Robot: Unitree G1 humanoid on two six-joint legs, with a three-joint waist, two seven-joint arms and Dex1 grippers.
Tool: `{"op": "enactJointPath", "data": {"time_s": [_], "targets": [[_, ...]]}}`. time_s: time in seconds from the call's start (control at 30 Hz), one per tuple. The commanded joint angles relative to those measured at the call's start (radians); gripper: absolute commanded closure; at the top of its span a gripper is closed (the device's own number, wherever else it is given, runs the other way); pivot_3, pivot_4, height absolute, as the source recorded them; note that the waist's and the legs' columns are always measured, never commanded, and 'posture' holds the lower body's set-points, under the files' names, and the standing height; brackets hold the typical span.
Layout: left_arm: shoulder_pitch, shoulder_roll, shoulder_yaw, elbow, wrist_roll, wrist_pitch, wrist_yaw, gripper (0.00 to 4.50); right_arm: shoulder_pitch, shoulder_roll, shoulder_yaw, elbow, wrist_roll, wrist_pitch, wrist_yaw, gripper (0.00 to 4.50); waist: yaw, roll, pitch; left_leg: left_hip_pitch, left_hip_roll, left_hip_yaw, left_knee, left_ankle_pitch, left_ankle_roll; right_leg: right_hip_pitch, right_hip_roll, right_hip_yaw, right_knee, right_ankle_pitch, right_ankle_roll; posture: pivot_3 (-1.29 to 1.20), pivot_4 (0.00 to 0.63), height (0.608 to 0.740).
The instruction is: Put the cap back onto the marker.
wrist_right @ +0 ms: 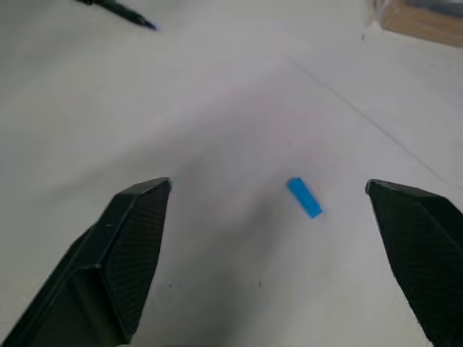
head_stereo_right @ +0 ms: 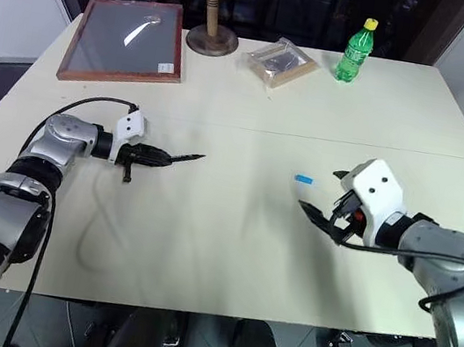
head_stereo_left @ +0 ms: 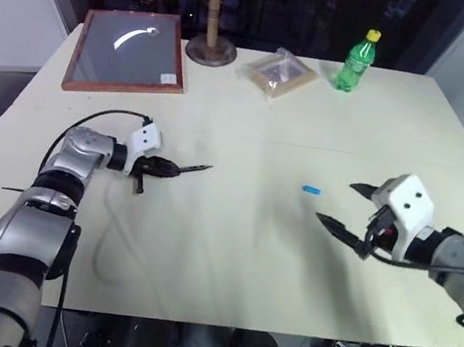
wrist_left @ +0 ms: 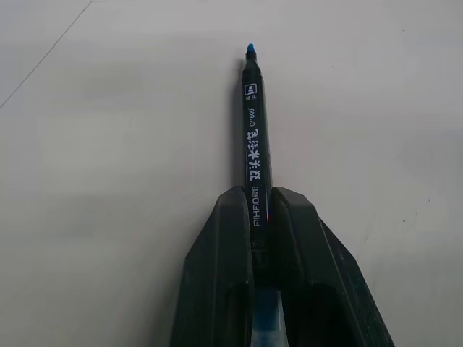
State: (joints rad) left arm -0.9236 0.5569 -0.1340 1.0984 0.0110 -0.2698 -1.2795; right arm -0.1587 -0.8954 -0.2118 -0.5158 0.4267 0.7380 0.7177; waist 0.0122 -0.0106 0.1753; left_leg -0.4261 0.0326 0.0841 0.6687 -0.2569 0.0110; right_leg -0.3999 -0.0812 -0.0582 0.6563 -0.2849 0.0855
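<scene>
Clamping the marker [wrist_left: 255,144], left gripper [head_stereo_left: 160,167]; right gripper [wrist_right: 271,199] spread wide.

— What sits on the table [head_stereo_left: 227,253] at the far end?

— A pale cream table with four things along its far edge. At the far left lies a flat picture frame [head_stereo_left: 128,52] with a reddish-brown wooden border and dark glass. Just beside it stands a wooden stand [head_stereo_left: 214,12], a round base with an upright post and a rounded top.

— And further right?

— A small packet [head_stereo_left: 278,72] in clear wrapping, then a green plastic bottle [head_stereo_left: 357,62] with a yellow cap, standing upright.
</scene>
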Motion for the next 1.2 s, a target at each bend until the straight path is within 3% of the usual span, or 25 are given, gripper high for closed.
{"op": "enactJointPath", "data": {"time_s": [0.03, 0.33, 0.53, 0.9, 1.2], "targets": [[0.030, 0.027, 0.030, -0.162, -0.034, 0.007, -0.017, 4.45, -0.078, -0.016, 0.056, 0.124, -0.038, -0.097, 0.068, 0.00, -0.002, 0.000, 0.000, 0.000, 0.000, 0.000, 0.000, 0.000, 0.000, 0.000, 0.000, 0.000, 0.000, 0.000, 0.000, 0.00, 0.150, 0.740], [0.284, 0.118, 0.081, -0.770, -0.121, 0.207, 0.041, 4.45, -0.331, 0.040, 0.261, 0.596, -0.162, -0.332, 0.262, 0.00, -0.020, 0.000, 0.000, -0.001, 0.000, 0.002, -0.001, 0.000, 0.000, -0.002, 0.000, 0.001, 0.000, 0.000, 0.000, 0.00, 0.150, 0.740], [0.430, 0.181, 0.135, -1.074, -0.184, 0.370, 0.100, 4.45, -0.489, 0.114, 0.341, 0.940, -0.252, -0.507, 0.363, 0.00, -0.026, 0.001, 0.001, 0.000, 0.000, 0.002, -0.001, 0.000, 0.000, -0.002, -0.001, 0.001, 0.001, 0.000, 0.000, 0.00, 0.150, 0.740], [0.561, 0.229, 0.180, -1.282, -0.227, 0.498, 0.195, 4.45, -0.709, 0.229, 0.385, 1.367, -0.363, -0.682, 0.471, 0.00, -0.024, 0.001, 0.001, 0.000, 0.000, 0.002, -0.001, 0.000, -0.001, -0.002, -0.001, 0.002, 0.002, 0.000, 0.000, 0.00, 0.150, 0.740], [0.575, 0.250, 0.187, -1.324, -0.244, 0.524, 0.226, 4.45, -0.774, 0.266, 0.382, 1.524, -0.424, -0.748, 0.493, 0.00, -0.027, 0.002, 0.001, 0.000, 0.000, 0.003, -0.001, 0.001, -0.001, -0.003, -0.001, 0.002, 0.003, 0.000, 0.000, 0.00, 0.150, 0.740]]}}
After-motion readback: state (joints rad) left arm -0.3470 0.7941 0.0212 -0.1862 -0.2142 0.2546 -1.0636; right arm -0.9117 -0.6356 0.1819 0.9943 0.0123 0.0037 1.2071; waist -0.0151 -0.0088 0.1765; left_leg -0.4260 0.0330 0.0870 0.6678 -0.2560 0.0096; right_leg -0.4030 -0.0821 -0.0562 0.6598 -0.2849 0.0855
